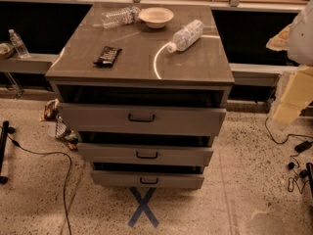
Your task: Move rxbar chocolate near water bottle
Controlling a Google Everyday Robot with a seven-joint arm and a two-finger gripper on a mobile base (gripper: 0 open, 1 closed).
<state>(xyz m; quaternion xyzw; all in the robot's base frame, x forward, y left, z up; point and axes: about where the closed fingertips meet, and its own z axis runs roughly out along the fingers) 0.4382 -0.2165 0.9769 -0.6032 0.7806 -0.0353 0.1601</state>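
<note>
The robot's arm [299,31] stands well to the right of the cabinet [195,65], a pale link [293,97] slanting down beside it, and the gripper [279,38] juts toward the cabinet's right edge without touching it.

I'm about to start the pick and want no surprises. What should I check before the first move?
1. The rxbar chocolate lies flat and unobstructed, front left of cabinet top: ok.
2. The water bottle is in view, back left, beside bowl: ok.
3. Bare surface in front of water bottle: ok.
4. The white-capped bottle lies apart, to the right: ok.
5. The gripper is over the bar: not ok; it is at the right edge, off the cabinet.
6. The gripper is ready to grasp: cannot tell.
</note>
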